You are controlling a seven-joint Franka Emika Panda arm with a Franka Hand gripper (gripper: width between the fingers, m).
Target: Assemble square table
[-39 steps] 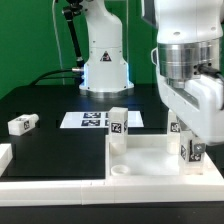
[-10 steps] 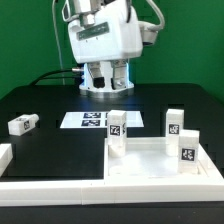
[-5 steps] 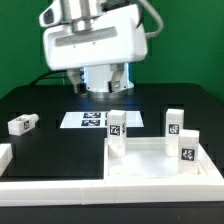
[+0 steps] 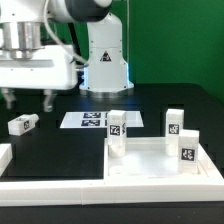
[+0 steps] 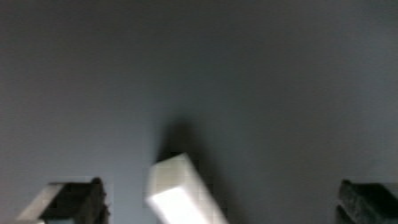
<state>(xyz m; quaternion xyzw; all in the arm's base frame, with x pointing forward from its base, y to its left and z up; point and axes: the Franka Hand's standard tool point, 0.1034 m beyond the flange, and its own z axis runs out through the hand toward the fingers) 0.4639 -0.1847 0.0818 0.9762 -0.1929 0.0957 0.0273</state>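
Above table's far-left side in exterior view: gripper (image 4: 27,98) hangs with fingers spread, nothing between them, loose leg block (image 4: 22,124) lying on its side just below. Wrist view shows same leg block (image 5: 183,190) between dark fingertips (image 5: 71,200) (blurred, contact unclear). Square tabletop (image 4: 150,165) sits at front, three leg blocks upright on it: one at (image 4: 117,125), two at exterior view's right (image 4: 173,122), (image 4: 187,147). Marker board (image 4: 90,119) behind. Risk: descent off-centre, finger lands on block, knocks it sideways; tilted pinch could let it slip
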